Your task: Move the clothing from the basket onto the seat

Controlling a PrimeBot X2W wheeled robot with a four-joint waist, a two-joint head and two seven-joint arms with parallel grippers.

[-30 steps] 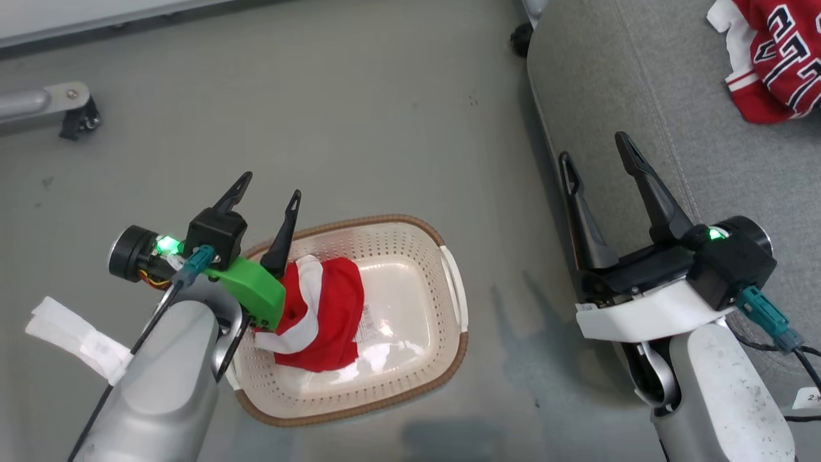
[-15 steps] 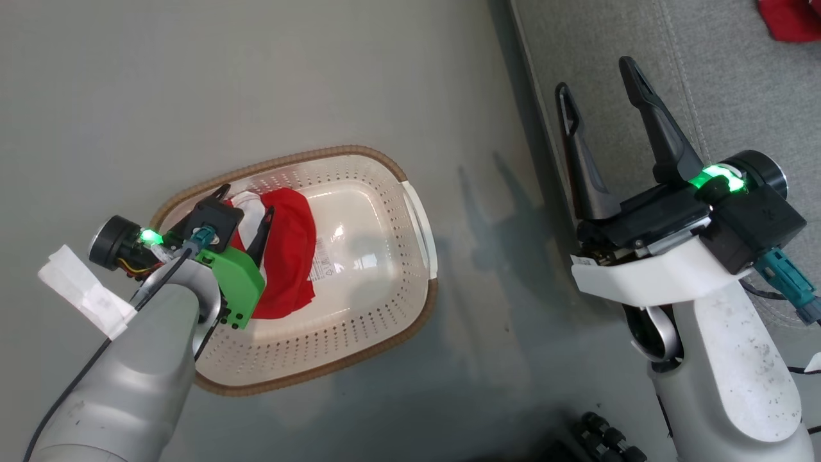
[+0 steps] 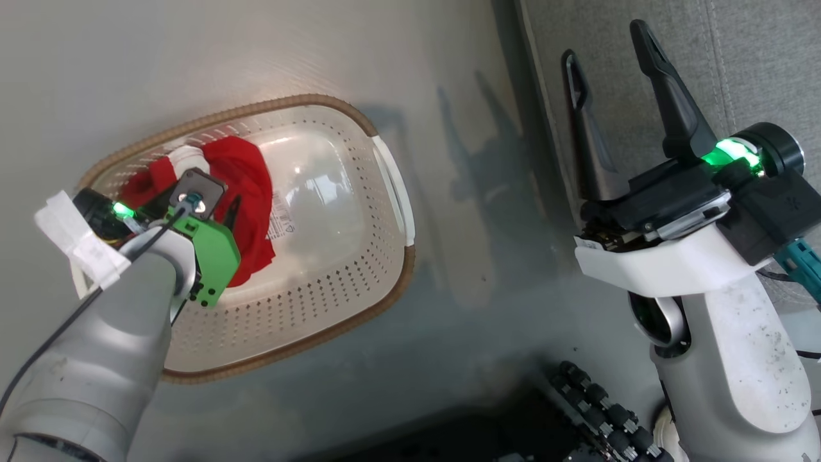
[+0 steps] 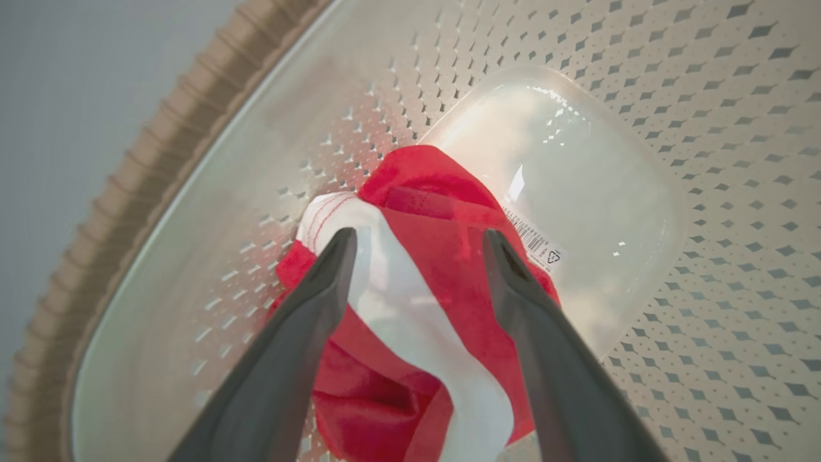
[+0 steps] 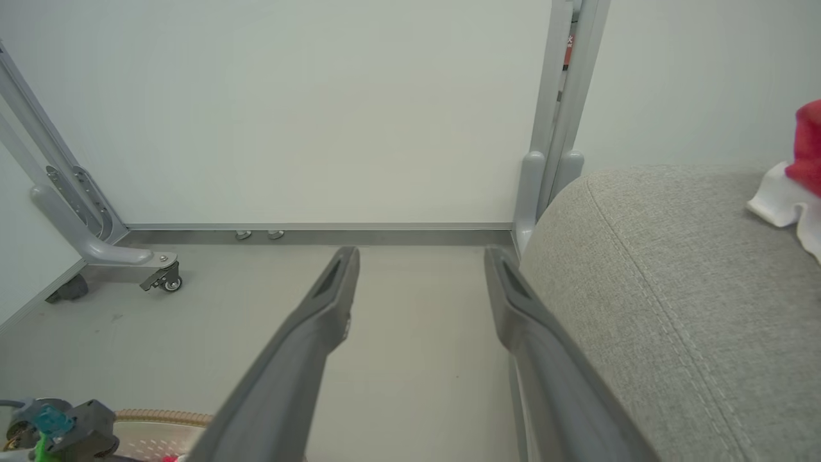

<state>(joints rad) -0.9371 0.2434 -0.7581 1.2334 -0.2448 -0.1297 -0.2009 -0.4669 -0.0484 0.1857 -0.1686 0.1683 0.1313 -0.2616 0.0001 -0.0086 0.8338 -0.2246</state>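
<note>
The cream perforated basket (image 3: 385, 173) with a brown rim stands on the grey floor. Crumpled red clothing (image 3: 247, 163) with a white stripe lies at its left end. My left gripper (image 3: 199, 202) reaches down into the basket. In the left wrist view it (image 4: 418, 234) is open, and its two fingers straddle the clothing (image 4: 449, 212) with the white stripe between them. My right gripper (image 3: 606, 42) hangs open and holds nothing over the edge of the grey seat (image 3: 750, 58). The right wrist view shows more red and white clothing (image 5: 805, 147) lying on the seat (image 5: 673, 269).
A paper label (image 4: 537, 242) sits on the basket's base. The robot's black wheels (image 3: 596, 417) are at the lower edge. A grey metal frame on casters (image 5: 102, 253) and a pale wall panel (image 5: 321, 109) stand beyond the floor. Open floor lies between basket and seat.
The head camera has tilted down, shifting the whole picture. My left gripper has dropped from above the basket's rim down toward the red clothing. Both grippers stay open.
</note>
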